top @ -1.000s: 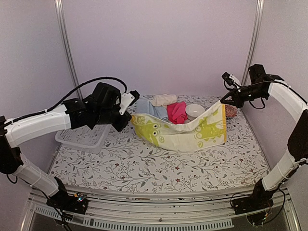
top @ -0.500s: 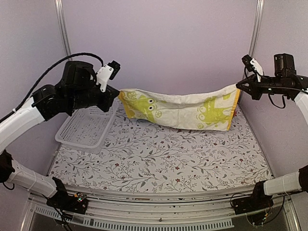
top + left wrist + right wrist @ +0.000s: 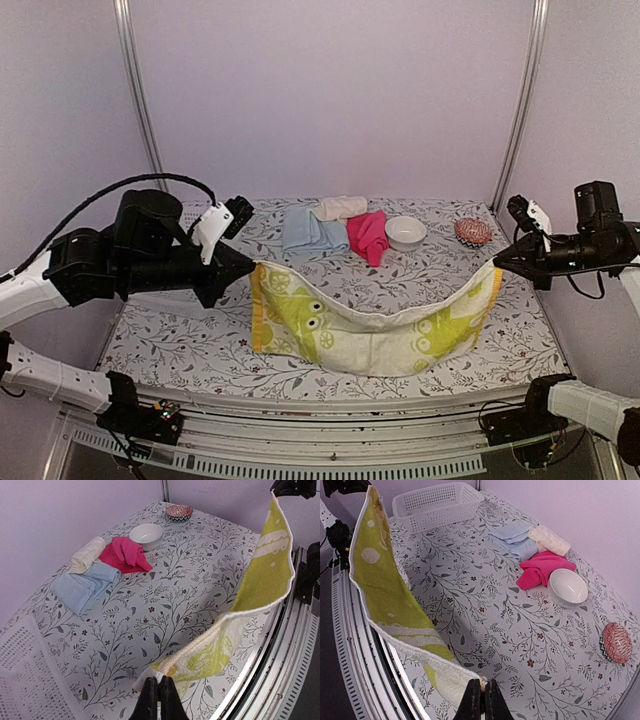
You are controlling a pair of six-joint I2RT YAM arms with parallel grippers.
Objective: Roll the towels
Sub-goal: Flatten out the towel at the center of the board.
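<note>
My yellow-green towel was cream-white, with bright lime animal figures and round dots on it. It had a white hem along the long side and an orange-yellow band at the ends. The fingers of my left gripper and of my right gripper were black. The hot pink towel, the light blue towel and the cream towel were plain, without pattern. The bowl was plain white. The small dish was red with a fine white net pattern and a black-and-white zigzag on its side. The table covering was white with grey leafy twigs and small dark red flowers. The basket was white.
</note>
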